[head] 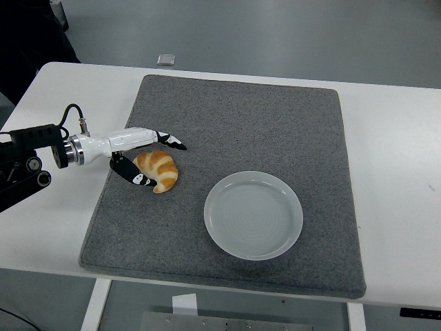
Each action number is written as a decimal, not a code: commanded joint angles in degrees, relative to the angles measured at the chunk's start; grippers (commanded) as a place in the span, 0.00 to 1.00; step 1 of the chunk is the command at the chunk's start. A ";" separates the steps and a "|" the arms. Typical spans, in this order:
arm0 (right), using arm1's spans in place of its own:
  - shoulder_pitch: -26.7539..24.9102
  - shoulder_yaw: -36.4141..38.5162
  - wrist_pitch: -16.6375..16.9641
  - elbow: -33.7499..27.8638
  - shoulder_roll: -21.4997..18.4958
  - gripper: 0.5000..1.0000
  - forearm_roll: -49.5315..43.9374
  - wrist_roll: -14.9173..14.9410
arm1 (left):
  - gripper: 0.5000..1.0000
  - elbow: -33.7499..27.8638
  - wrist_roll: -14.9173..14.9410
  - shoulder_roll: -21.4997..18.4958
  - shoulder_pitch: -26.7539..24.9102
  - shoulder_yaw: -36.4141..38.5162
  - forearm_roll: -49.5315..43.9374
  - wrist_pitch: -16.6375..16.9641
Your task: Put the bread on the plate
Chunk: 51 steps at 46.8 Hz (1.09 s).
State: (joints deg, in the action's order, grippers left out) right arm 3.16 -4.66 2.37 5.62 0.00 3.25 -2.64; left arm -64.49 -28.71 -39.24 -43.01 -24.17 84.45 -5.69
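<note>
Bread (159,170) bracketed by left hand (141,157), fingers spread around it, grasp not closed. Plate (253,214) empty. Lift, carry, placement all left.

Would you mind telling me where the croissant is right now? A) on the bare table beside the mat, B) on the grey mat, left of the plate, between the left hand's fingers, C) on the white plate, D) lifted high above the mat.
B: the croissant lies on the grey mat, left of the empty plate, with the left hand closing around it.
</note>
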 commanded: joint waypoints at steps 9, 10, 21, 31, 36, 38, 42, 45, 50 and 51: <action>0.00 0.00 0.00 0.00 0.00 0.90 0.01 0.00 | 0.39 -0.11 -0.03 -0.04 0.03 0.08 0.37 -0.03; 0.00 0.00 0.00 0.00 0.00 0.90 0.01 0.00 | 0.35 -0.11 -0.03 -0.04 0.03 0.08 0.46 -0.03; 0.00 0.00 0.00 0.00 0.00 0.91 0.01 0.00 | 0.07 -0.28 -0.12 -0.22 -0.23 0.08 0.37 -0.03; 0.00 0.00 0.00 0.00 0.00 0.90 0.01 0.00 | 0.00 -0.37 -0.21 -0.39 -1.28 -0.79 0.11 0.15; 0.00 0.00 0.00 0.00 0.00 0.90 0.01 0.00 | 0.00 -0.46 -0.21 -0.57 -2.95 -1.15 -0.33 0.24; 0.00 0.00 0.00 0.00 0.00 0.90 0.01 0.00 | 0.00 -0.55 -0.21 -0.57 -3.66 -1.50 -0.42 0.24; 0.00 0.00 0.00 0.00 0.00 0.90 0.01 0.00 | 0.00 -1.25 -0.21 -0.74 -4.62 -2.02 -0.42 0.15; 0.00 0.00 0.00 0.00 0.00 0.90 0.01 0.00 | 0.00 -1.60 -0.21 -0.75 -5.76 -2.11 -0.42 0.15; 0.00 0.00 0.00 0.00 0.00 0.90 0.01 0.00 | 0.00 -2.74 -0.47 -1.45 -8.49 -2.29 -0.60 0.15; 0.00 0.00 0.00 0.00 0.00 0.90 0.01 0.00 | 0.00 -2.92 -0.47 -1.62 -8.93 -2.46 -0.69 0.15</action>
State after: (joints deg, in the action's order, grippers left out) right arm 3.16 -4.66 2.37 5.63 0.00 3.25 -2.64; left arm -66.85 -29.13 -40.39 -50.73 -26.40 83.95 -5.52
